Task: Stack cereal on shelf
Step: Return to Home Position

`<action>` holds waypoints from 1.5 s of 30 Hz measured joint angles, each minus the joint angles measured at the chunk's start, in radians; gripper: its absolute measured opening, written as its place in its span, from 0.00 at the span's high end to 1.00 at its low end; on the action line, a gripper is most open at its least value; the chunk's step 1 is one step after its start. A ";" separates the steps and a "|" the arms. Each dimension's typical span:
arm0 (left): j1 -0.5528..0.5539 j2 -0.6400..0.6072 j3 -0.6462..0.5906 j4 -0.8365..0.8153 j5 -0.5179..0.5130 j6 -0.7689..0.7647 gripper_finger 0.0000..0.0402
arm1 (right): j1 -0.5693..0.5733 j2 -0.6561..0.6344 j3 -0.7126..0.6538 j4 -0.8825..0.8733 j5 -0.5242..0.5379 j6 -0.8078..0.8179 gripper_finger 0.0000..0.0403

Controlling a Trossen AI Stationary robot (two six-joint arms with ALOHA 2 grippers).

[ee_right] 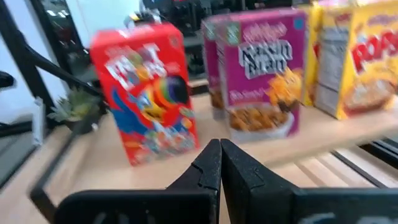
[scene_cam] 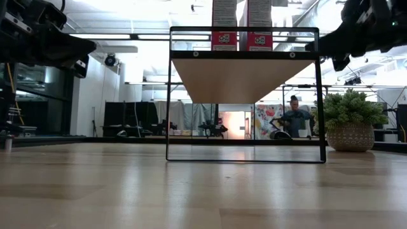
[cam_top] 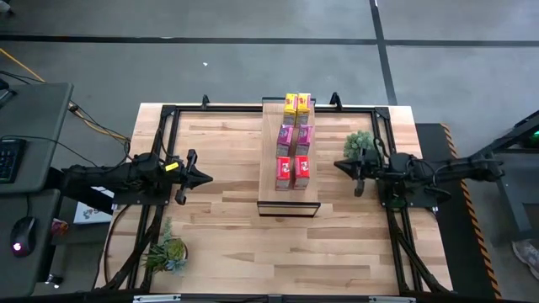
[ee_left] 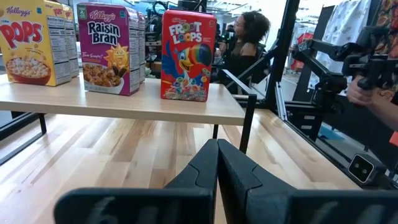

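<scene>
Six cereal boxes stand upright in two rows on the shelf (cam_top: pixel 289 195): yellow pair (cam_top: pixel 296 103) at the far end, magenta-purple pair (cam_top: pixel 295 137) in the middle, red pair (cam_top: pixel 292 172) nearest. The left wrist view shows a red box (ee_left: pixel 186 55), a purple box (ee_left: pixel 107 48) and a yellow box (ee_left: pixel 31 42) on the plank. The right wrist view shows a red box (ee_right: pixel 148 92), a purple box (ee_right: pixel 261 71) and a yellow box (ee_right: pixel 367 56). My left gripper (cam_top: pixel 206 177) hovers left of the shelf, shut and empty. My right gripper (cam_top: pixel 338 165) hovers to its right, shut and empty.
A potted plant (cam_top: pixel 359 145) stands by the right gripper, another (cam_top: pixel 167 252) near the table's near left corner. A black frame (cam_top: pixel 168 112) runs around the table. A person (ee_left: pixel 247 37) shows beyond the table. Bare tabletop (cam_top: pixel 278 248) lies in front of the shelf.
</scene>
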 joint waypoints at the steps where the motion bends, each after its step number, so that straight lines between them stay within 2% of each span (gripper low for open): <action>1: 0.000 0.000 0.000 0.000 0.000 0.000 1.00 | -0.011 -0.002 0.000 -0.021 0.001 0.004 1.00; 5: 0.000 0.000 0.000 0.000 0.000 0.000 1.00 | -0.032 -0.022 0.000 -0.095 0.000 0.030 1.00; 11: 0.000 0.000 0.000 0.000 0.000 0.000 1.00 | -0.033 -0.082 -0.012 -0.102 0.001 0.017 1.00; 17: 0.000 0.000 0.000 0.000 0.000 0.000 1.00 | -0.033 -0.210 -0.147 -0.043 -0.014 0.001 1.00; 22: 0.000 0.000 0.000 0.000 0.000 0.000 1.00 | -0.035 -0.345 -0.169 -0.064 -0.027 -0.067 1.00; 26: 0.000 0.001 0.000 0.002 0.000 0.001 1.00 | -0.051 -0.335 -0.176 -0.049 -0.028 -0.101 1.00; 31: 0.000 0.002 0.001 0.002 0.000 0.000 1.00 | -0.057 -0.326 -0.179 -0.056 -0.154 -0.131 1.00; 40: 0.000 0.002 0.001 0.001 0.000 0.000 1.00 | -0.058 -0.262 -0.179 -0.057 -0.154 -0.153 1.00; 45: 0.000 0.002 0.001 0.001 0.000 0.000 1.00 | -0.058 -0.252 -0.179 -0.058 -0.154 -0.104 1.00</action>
